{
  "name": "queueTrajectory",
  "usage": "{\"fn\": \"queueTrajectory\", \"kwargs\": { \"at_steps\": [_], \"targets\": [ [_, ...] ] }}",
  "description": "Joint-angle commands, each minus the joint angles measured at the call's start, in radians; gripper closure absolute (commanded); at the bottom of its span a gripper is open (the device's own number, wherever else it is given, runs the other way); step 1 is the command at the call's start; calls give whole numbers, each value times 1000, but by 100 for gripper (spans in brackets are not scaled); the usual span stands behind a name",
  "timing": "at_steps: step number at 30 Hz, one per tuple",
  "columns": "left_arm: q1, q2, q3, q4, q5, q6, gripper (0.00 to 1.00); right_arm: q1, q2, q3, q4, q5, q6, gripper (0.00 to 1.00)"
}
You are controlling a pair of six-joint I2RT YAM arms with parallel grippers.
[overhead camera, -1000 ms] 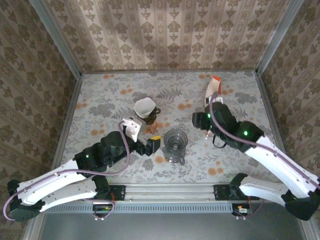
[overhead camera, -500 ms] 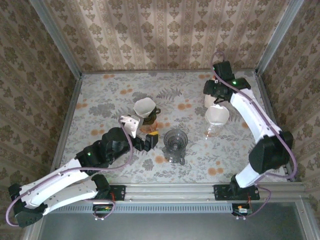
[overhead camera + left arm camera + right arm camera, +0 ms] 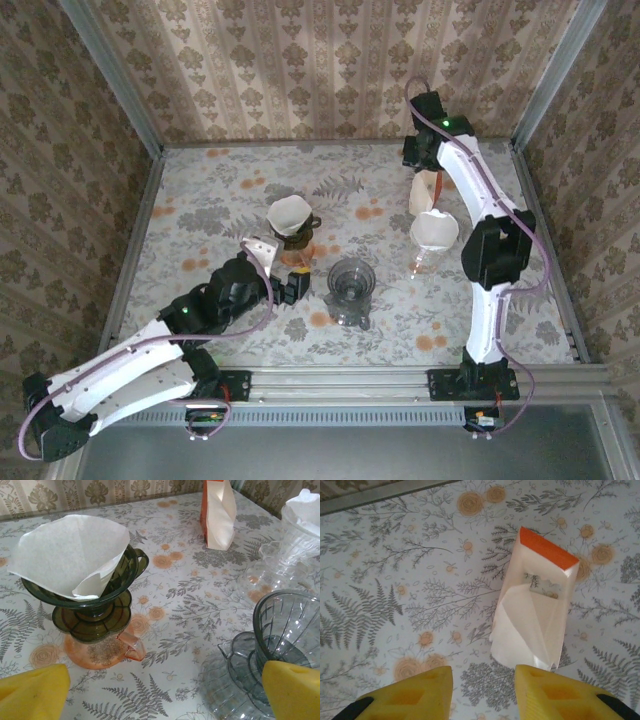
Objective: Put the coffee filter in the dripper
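Right gripper [image 3: 482, 677] has swung far beyond the grey glass dripper [image 3: 350, 281], above the white orange-topped filter pouch [image 3: 535, 615], jaws partly apart, empty; better descend straight and pinch one filter. Left gripper [image 3: 165, 690], beside that dripper, is wide open, empty.

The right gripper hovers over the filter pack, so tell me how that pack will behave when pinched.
The filter pack looks like thin film around paper: probably light, and likely to crumple under a squeeze. It stands tall and narrow, so a sideways nudge may tip it. The glossy film could slip.
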State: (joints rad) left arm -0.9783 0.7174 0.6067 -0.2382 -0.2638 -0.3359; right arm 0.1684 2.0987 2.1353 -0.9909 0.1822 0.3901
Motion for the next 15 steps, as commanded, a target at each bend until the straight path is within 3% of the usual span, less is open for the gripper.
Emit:
{"fn": "queueTrajectory", "kwargs": {
  "at_steps": [1,6,15],
  "targets": [
    [9,-25,-16,24,-19,10,0,-15,95,128,-158,28,-49,61],
    [12,-36,-28,29,-29,10,0,-31,190,262,-254,50,-88,62],
    [31,-32,-40,44,-10,1,0,-32,227,255,-267,63,-148,66]
  ]
}}
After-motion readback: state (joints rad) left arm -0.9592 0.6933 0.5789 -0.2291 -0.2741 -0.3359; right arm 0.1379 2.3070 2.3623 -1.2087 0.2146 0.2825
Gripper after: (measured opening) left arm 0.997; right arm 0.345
